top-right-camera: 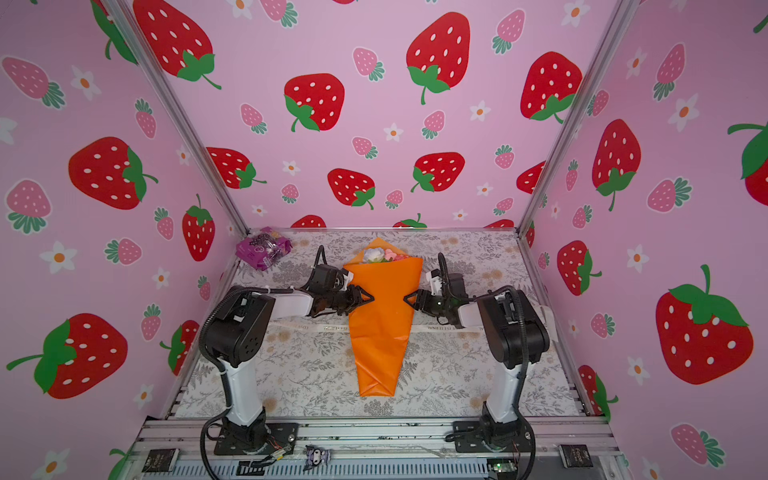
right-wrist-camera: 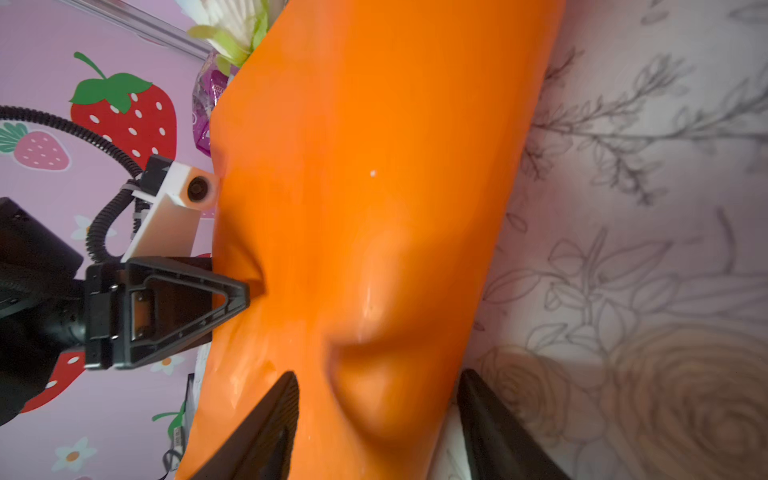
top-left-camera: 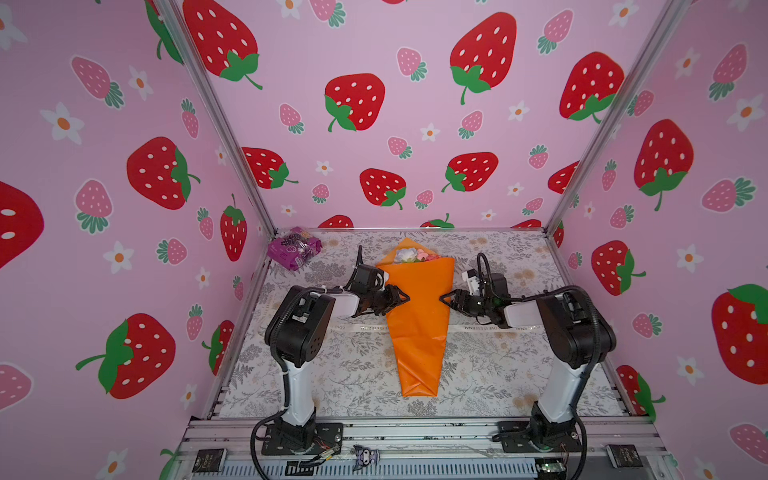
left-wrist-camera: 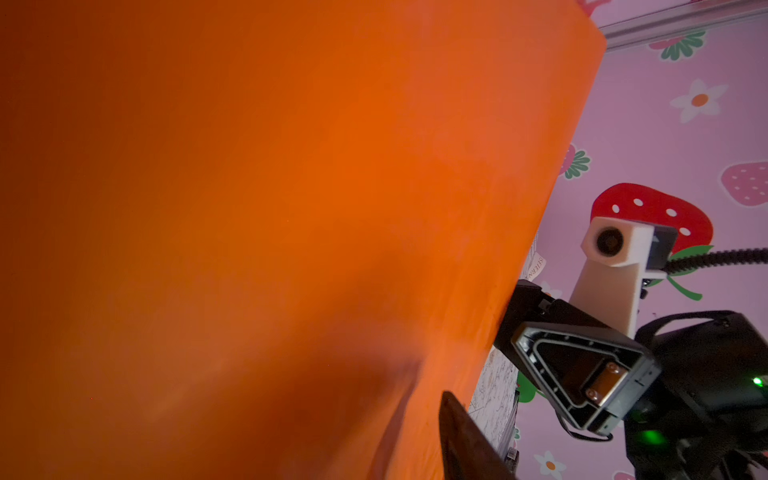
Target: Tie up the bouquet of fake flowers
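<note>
The bouquet of fake flowers [top-left-camera: 419, 316] lies flat at the centre of the table [top-left-camera: 332, 374], with the blooms [top-left-camera: 409, 254] toward 12 o'clock and the folded tip of its orange paper [top-left-camera: 419, 374] toward 6. Under it a white ribbon [top-left-camera: 469, 328] runs from 9 to 3 o'clock. I think it is laid there so that both ends can be lifted over the wrap and knotted. No knot is made yet.

The left gripper [top-left-camera: 403, 297] dents the paper's 9 o'clock edge; whether its jaws are spread or closed I cannot tell. The right gripper [top-left-camera: 445, 299] stands spread around the 3 o'clock edge, probably to gather the cone.

The ribbon's print, seen upside down, seems to read "LOVE IS ETERNAL". The purple packet [top-left-camera: 294, 248] lies near 11 o'clock and its writing is too small to read.
</note>
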`<move>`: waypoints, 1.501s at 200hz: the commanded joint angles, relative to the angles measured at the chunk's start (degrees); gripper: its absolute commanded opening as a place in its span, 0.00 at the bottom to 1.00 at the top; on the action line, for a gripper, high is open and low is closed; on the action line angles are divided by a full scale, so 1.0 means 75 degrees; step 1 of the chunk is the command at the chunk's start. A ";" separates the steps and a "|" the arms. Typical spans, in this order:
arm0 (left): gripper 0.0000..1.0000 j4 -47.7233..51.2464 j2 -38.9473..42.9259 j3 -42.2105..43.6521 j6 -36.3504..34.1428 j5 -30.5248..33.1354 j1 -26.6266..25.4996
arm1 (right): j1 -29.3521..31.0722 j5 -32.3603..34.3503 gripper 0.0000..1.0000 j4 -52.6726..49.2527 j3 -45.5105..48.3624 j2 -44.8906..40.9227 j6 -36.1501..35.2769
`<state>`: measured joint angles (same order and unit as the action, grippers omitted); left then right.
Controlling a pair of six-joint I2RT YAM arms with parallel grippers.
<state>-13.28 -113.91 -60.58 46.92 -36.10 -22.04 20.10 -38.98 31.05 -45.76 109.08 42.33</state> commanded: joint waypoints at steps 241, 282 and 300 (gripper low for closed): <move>0.70 0.1365 0.1752 0.0650 -0.0692 0.0541 0.0312 | -0.0266 0.0844 0.49 -0.1565 -0.0122 -0.1118 -0.0767; 0.70 0.0913 0.1061 0.0514 -0.0316 0.0018 0.0303 | -0.0289 0.0649 0.56 -0.1384 -0.0081 -0.0917 -0.0520; 0.67 0.0690 0.0841 0.0540 -0.0192 0.0008 0.0307 | -0.0291 0.0488 0.58 -0.1081 -0.0018 -0.0747 -0.0344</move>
<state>-6.57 -105.10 -55.66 43.94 -34.48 -19.75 18.09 -33.87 21.58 -46.72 101.73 38.26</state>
